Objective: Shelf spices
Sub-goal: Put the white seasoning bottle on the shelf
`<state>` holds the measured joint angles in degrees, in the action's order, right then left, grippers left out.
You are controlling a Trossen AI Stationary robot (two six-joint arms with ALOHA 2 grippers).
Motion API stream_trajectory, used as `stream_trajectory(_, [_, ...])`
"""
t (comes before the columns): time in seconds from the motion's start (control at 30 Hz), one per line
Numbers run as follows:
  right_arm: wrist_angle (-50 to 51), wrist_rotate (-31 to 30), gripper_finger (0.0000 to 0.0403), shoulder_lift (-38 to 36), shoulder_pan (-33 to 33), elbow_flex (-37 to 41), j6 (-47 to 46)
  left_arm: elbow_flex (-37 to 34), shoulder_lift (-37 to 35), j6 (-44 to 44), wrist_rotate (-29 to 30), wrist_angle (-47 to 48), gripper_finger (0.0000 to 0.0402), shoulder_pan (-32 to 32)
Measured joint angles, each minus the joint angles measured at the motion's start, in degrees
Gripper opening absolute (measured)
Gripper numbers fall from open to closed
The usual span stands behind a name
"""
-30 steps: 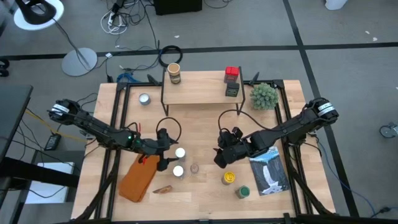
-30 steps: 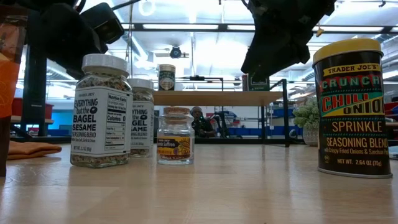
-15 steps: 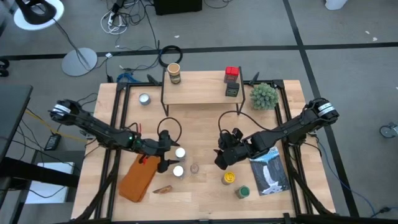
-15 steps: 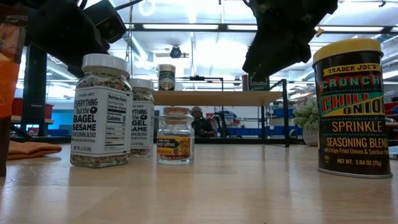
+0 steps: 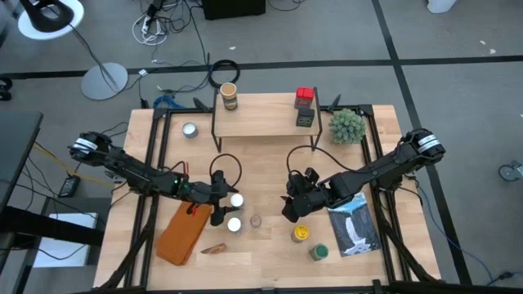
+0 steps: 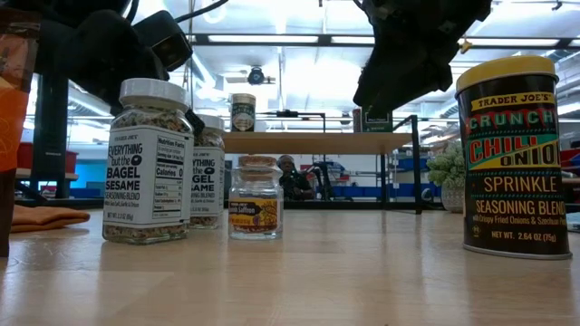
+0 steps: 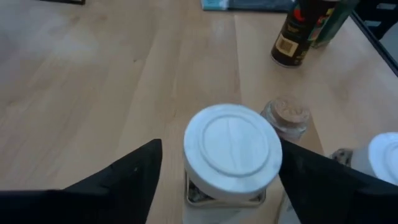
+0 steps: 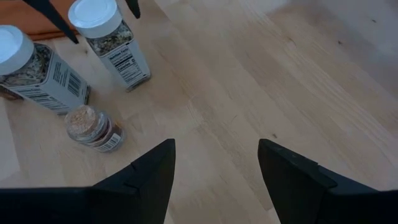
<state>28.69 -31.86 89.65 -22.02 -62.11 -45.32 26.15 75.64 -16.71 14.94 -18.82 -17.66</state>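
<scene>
Jar, white-capped (image 7: 231, 149), seed mix inside — left tool (image 7: 221, 177) fingers spread either side, not touching. Right tool (image 8: 214, 171) open over bare worktop (image 8: 249, 81) — holding nothing.

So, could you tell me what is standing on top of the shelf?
On the shelf: a tan-topped jar, a red-topped tin and a dark tin. Nothing there is covered.

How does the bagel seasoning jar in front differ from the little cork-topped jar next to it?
The front bagel seasoning jar is taller and wider, with a white screw cap; the cork-topped jar is short with a tan cork stopper. The bagel jar carries a white label, the cork-topped one a yellow label. Both are clear glass and upright on the table.
</scene>
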Motion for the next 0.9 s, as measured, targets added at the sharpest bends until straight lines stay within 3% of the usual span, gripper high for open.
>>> stream_trajectory(0.37, [0.02,-0.02,0.0229,0.00,0.00,0.00,0.52,0.00,0.00,0.13,-0.11,-0.37,0.0225,0.03])
stream_trajectory(0.67, [0.10,0.00,0.0229,0.00,0.00,0.00,0.52,3.60,0.02,3.72,-0.68,2.03,0.0215,0.09])
stream_trajectory(0.8, [0.11,0.00,0.0229,0.00,0.00,0.00,0.52,9.24,0.02,6.10,-0.85,8.89,0.0215,1.39])
stream_trajectory(0.9, [0.11,-0.02,0.0229,0.00,0.00,0.00,0.52,15.74,0.02,6.41,-1.55,19.34,0.0215,3.54])
